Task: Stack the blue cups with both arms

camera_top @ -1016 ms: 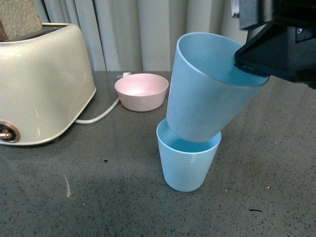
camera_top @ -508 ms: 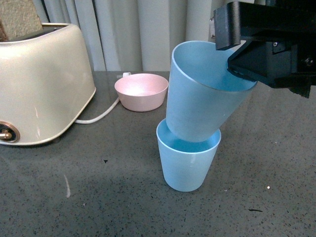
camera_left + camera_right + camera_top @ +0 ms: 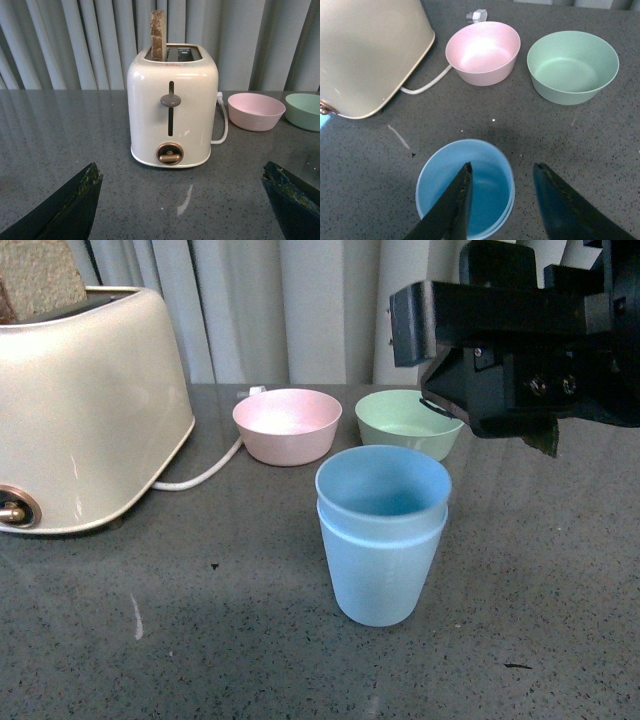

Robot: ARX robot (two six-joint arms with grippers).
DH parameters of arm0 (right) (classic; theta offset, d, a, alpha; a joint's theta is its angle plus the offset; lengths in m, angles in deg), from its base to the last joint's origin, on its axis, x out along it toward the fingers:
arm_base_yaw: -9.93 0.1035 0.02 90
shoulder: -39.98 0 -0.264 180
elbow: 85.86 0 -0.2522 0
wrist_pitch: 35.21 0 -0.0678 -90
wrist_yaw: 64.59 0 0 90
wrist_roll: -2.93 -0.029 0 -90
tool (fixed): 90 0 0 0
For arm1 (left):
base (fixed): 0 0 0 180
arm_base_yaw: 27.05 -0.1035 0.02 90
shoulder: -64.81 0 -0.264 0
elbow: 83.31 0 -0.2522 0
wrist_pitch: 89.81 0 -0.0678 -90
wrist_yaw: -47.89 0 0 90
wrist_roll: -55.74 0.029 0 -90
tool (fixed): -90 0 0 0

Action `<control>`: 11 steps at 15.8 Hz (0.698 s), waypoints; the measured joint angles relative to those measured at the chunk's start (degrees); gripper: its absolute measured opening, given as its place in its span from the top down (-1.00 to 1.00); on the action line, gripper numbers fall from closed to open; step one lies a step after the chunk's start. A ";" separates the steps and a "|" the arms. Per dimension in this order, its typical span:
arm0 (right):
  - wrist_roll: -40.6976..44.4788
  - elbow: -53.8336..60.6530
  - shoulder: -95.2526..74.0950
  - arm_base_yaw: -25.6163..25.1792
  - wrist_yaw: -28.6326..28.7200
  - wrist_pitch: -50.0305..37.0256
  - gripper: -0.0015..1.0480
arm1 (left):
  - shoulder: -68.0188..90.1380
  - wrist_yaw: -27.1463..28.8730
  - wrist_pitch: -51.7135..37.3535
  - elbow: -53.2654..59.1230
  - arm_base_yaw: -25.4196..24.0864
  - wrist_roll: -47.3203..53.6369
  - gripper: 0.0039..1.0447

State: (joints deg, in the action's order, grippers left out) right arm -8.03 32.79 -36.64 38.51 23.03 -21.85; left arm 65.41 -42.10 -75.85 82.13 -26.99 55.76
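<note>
The right claw (image 3: 502, 200) now hangs spread and empty above the blue cups (image 3: 382, 530) — half a second ago it gripped the tilted upper one. That cup has dropped squarely into its twin on the worktop (image 3: 200, 640) below — stacking looks done; the left claw (image 3: 182, 200) gapes wide, holding nothing.

In the front view the toaster (image 3: 85, 410) ran off the left edge, and the slice of bread (image 3: 38, 278) in its slot was cut by the top edge. The right claw (image 3: 510, 415) hid the far right rim of the green bowl (image 3: 405, 420). The inner cup (image 3: 384, 490) showed only its rim band; the outer cup (image 3: 378, 575) concealed the rest. In the left wrist view the green bowl (image 3: 305, 111) was clipped by the edge.
</note>
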 joint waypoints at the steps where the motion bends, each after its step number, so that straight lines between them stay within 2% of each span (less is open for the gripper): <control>1: -0.26 -0.15 0.46 -0.04 0.00 0.09 0.08 | 0.00 0.00 0.00 0.00 0.00 0.00 -0.88; 2: -1.49 -0.31 2.93 -0.76 0.39 -0.04 -0.27 | 0.00 0.00 0.00 0.00 0.00 0.00 -0.88; 3: -2.58 -0.33 4.74 -2.08 1.18 -0.68 -0.48 | 0.00 0.00 0.00 0.00 0.00 0.02 -0.88; 4: -4.63 0.07 7.61 -5.14 2.10 -3.17 -0.76 | 0.00 0.00 0.00 0.00 0.00 0.02 -0.88; 5: -7.30 3.19 12.31 -10.29 3.04 -6.54 -0.88 | 0.00 0.00 0.00 0.00 0.00 0.02 -0.88; 7: -9.73 11.85 19.63 -18.38 4.11 -9.60 -0.87 | 0.00 0.00 0.00 0.00 0.00 0.02 -0.88; 11: -10.47 20.26 28.48 -24.46 5.51 -10.86 -0.87 | 0.00 0.00 0.00 0.00 0.00 0.02 -0.88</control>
State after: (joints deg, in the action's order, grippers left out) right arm -18.50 53.05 -8.16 14.05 28.54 -32.72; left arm 65.41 -42.10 -75.85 82.13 -26.99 55.78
